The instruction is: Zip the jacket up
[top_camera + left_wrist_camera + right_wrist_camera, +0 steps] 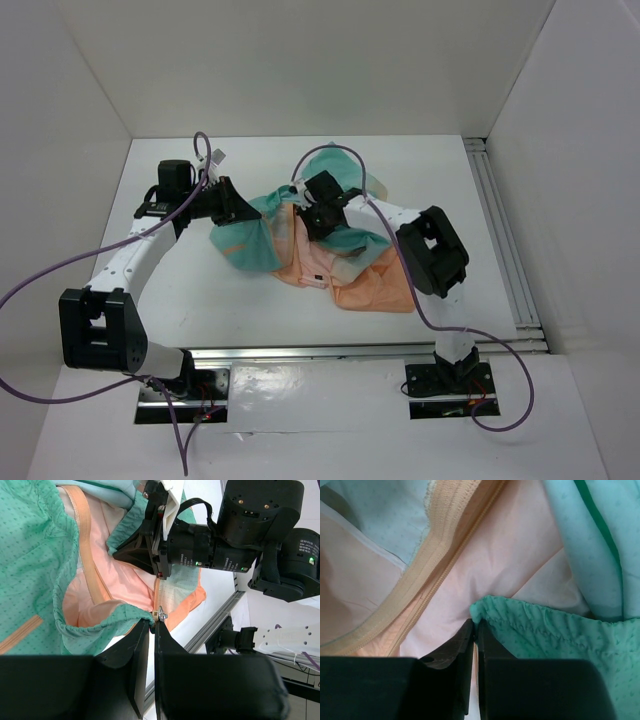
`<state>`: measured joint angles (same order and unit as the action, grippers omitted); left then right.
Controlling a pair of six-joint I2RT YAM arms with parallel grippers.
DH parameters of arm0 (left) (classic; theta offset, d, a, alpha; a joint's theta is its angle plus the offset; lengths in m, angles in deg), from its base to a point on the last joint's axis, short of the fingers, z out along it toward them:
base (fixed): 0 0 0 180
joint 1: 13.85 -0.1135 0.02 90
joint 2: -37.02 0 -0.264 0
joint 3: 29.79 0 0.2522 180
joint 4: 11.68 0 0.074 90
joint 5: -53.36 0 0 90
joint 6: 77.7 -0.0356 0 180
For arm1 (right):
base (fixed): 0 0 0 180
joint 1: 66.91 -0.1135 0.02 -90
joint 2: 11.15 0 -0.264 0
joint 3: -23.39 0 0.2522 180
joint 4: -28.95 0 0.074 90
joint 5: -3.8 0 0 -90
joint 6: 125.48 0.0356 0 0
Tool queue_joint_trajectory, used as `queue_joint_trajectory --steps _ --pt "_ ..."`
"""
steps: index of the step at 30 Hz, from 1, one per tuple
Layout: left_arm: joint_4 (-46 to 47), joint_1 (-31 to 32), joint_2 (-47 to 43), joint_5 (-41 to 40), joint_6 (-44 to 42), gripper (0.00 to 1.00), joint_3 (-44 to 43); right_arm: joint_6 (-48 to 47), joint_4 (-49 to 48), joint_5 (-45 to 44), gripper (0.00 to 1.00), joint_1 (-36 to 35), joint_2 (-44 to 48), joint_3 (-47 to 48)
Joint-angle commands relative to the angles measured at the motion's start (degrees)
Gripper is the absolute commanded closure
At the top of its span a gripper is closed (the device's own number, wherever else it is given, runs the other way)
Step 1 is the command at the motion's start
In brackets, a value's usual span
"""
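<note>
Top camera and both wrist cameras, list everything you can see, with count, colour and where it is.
jacket: one, teal-green fading to peach-orange, crumpled mid-table between the arms
zipper tape: one strip, beige, running diagonally across the peach lining
zipper piece: one, small, metal, at the left gripper's fingertips
table: one, white, under the jacket
rails: two, silver, along the table's right and near edges
cables: two, purple, one looping from each arm
left gripper: one, black, shut on the jacket's teal hem
right gripper: one, black, shut on the jacket beside the teal hem
arms: two, white and black, bases at the near edge
</note>
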<state>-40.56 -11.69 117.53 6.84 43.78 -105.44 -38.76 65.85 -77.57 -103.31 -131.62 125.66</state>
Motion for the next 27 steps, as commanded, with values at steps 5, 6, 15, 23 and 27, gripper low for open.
queue_joint_trajectory --steps 5,6,15,23,27 --pt "-0.1 -0.3 0.6 1.3 -2.0 1.00 -0.5 1.7 -1.6 -1.5 0.94 -1.7 5.9 -0.6" --pt "-0.1 -0.3 0.6 1.3 -2.0 1.00 -0.5 1.7 -1.6 -2.3 0.94 -1.7 7.1 -1.4" --pt "-0.6 -0.3 1.1 3.1 -3.2 1.00 -0.5 5.7 -5.6 3.5 1.00 3.7 22.8 -15.2" --pt "3.8 0.2 1.1 10.5 -4.6 1.00 0.6 18.0 -29.5 23.7 1.00 10.3 31.2 -28.1" --pt "3.8 2.3 1.1 14.8 -7.7 1.00 0.1 23.5 -41.4 28.5 1.00 10.8 32.4 -31.5"
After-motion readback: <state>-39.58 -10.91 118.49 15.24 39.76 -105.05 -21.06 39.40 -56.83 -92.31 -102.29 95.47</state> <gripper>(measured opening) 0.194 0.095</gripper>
